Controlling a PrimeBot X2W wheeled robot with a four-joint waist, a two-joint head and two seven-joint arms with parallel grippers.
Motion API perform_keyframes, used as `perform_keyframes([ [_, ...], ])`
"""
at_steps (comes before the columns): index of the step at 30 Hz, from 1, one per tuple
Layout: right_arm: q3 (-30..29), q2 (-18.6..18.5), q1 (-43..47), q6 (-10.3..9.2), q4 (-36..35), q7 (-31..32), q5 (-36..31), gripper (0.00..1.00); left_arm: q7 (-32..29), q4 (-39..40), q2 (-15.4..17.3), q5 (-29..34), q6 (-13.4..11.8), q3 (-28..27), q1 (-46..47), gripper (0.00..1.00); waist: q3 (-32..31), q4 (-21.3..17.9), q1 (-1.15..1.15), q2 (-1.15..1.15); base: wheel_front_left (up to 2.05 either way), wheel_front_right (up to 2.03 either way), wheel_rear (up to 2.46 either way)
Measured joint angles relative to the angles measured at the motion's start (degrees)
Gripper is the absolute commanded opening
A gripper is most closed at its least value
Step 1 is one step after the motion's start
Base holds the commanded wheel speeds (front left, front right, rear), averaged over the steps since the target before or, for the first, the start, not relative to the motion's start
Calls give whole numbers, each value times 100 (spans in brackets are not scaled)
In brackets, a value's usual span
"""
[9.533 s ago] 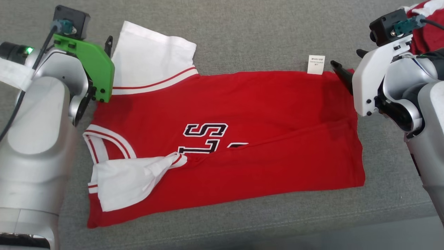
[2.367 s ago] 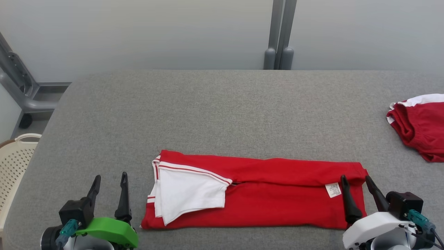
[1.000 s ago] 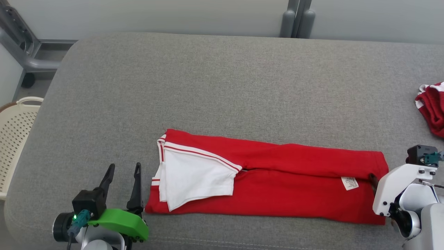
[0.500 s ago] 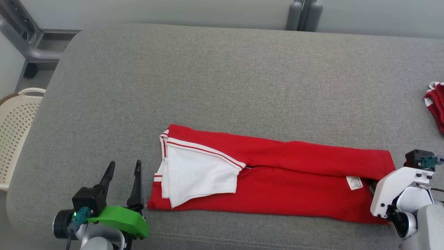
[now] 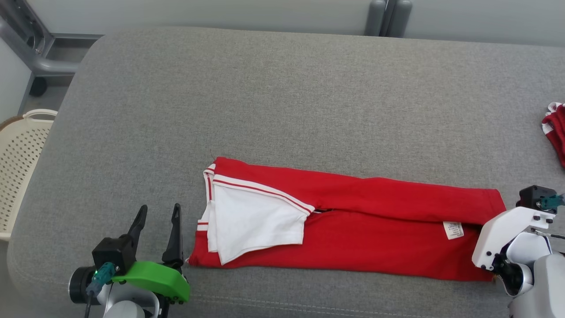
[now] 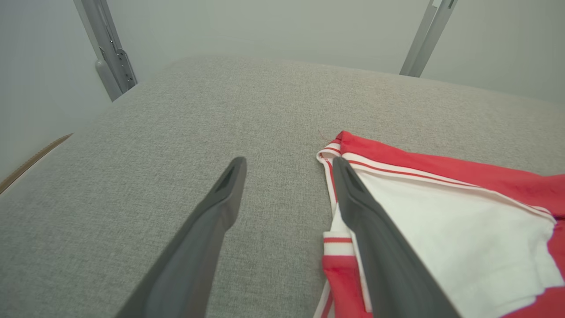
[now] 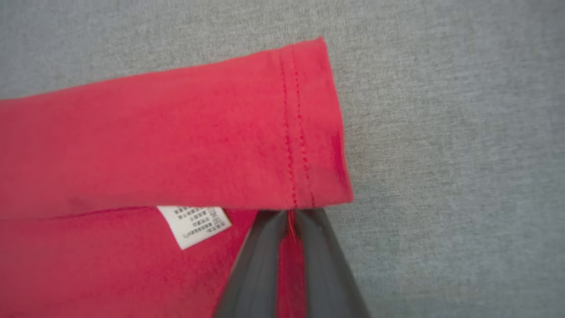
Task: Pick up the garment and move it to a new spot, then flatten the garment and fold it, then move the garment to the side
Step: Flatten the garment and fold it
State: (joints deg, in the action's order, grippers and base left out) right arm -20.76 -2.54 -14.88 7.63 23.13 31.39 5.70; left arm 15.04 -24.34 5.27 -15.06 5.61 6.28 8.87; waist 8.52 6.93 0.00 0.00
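Note:
The garment (image 5: 353, 229), red with a white sleeve (image 5: 256, 221) folded on top, lies as a long strip on the grey padded table (image 5: 282, 101). My left gripper (image 5: 159, 212) stands open just left of the collar end, fingers pointing away from me; in the left wrist view its right finger (image 6: 375, 238) overlaps the striped edge of the garment (image 6: 441, 212). My right gripper (image 7: 289, 216) is shut on the hem at the garment's (image 7: 176, 132) right end, beside the white label (image 7: 194, 223). In the head view its white mount (image 5: 503, 234) hides the fingers.
A cream perforated basket (image 5: 17, 163) stands off the table's left edge. Another red and white garment (image 5: 556, 132) lies at the far right edge. Grey posts (image 5: 388, 17) rise behind the table. The table's front edge runs just behind both wrists.
My right gripper has closed on the hem at the garment's right end. The left gripper has stayed open in place. The head view has shifted slightly.

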Motion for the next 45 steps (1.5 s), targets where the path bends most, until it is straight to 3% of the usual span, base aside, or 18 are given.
perform_keyframes([
  [7, -413, -1, -70, -3, -63, -55, -36, 0, 0, -4, -12, 16, 3, -21, 1, 100, -40, -58, 0, 0, 0, 0, 0],
  [19, -1474, -14, -35, -8, -766, 53, -502, 0, 0, -8, -38, 32, 37, -38, -4, 100, -97, -225, 0, 0, 0, 0, 0],
  [27, -1824, -20, -42, -9, -1185, 282, -737, 0, 0, 23, -38, 57, 45, -67, -4, 100, -150, -283, 0, 0, 0, 0, 0],
  [33, -1368, -25, 80, -10, -1306, 501, -708, 0, 0, 2, -54, 76, 51, -62, -40, 100, -279, -281, 0, 0, 0, 0, 0],
  [45, 302, -26, 399, -11, -1473, 846, -374, 0, 0, -81, -113, 55, 88, 18, -221, 100, -567, -191, 0, 0, 0, 0, 0],
])
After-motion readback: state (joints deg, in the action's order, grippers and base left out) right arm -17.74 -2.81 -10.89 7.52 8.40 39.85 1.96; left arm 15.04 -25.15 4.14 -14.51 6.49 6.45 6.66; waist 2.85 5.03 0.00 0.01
